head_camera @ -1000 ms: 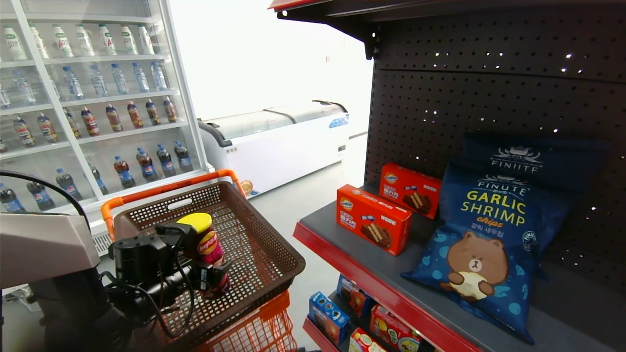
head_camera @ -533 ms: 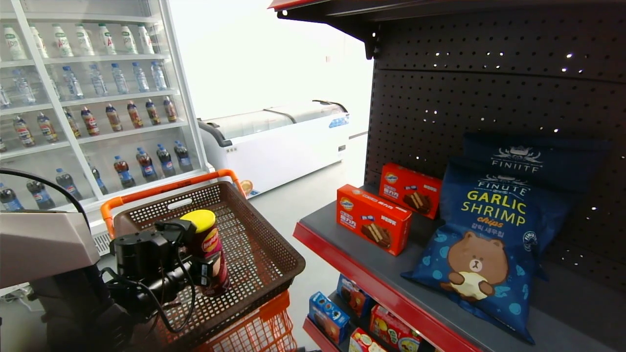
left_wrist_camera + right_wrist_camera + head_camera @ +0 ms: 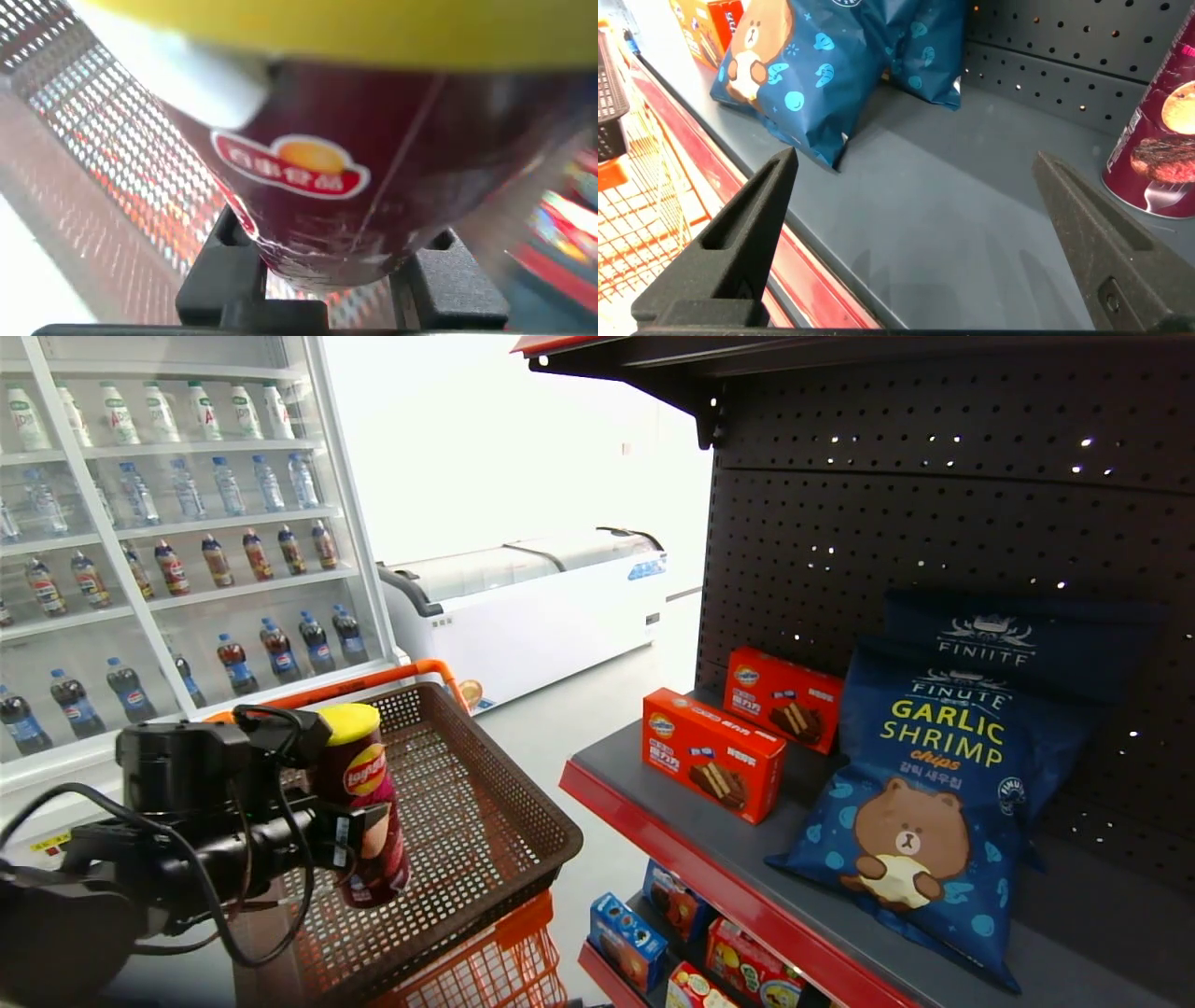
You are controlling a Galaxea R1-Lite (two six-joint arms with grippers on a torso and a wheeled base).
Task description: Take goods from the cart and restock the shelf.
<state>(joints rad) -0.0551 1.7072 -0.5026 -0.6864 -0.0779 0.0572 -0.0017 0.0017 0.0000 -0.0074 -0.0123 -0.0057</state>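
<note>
Holding the can (image 3: pixel 359 770) upright by its lower half, the left tool (image 3: pixel 369 826) is squeezing it from both sides, with the fingers (image 3: pixel 224 280) pressing on the maroon wall below the logo and the yellow lid up top. It's hanging over the cart (image 3: pixel 523 784) basket, well apart from the shelf (image 3: pixel 611 767). The base is fully off the mesh.

Gripping it low and vertical is making sense to me, since it can go down standing with no re-gripping.

The right tool (image 3: pixel 915 252) is sitting wide open with nothing in it. It's hovering over a bare grey patch of shelf between the blue bags (image 3: pixel 813 75) and another can (image 3: pixel 1162 140) standing by the pegboard. I'm guessing that gap is where this one is going, next to its twin.

The red boxes (image 3: pixel 714 754) are taking up the near end, so the left arm is looking at a long carry across. I'd be watching the basket rim and the shelf's red lip.
</note>
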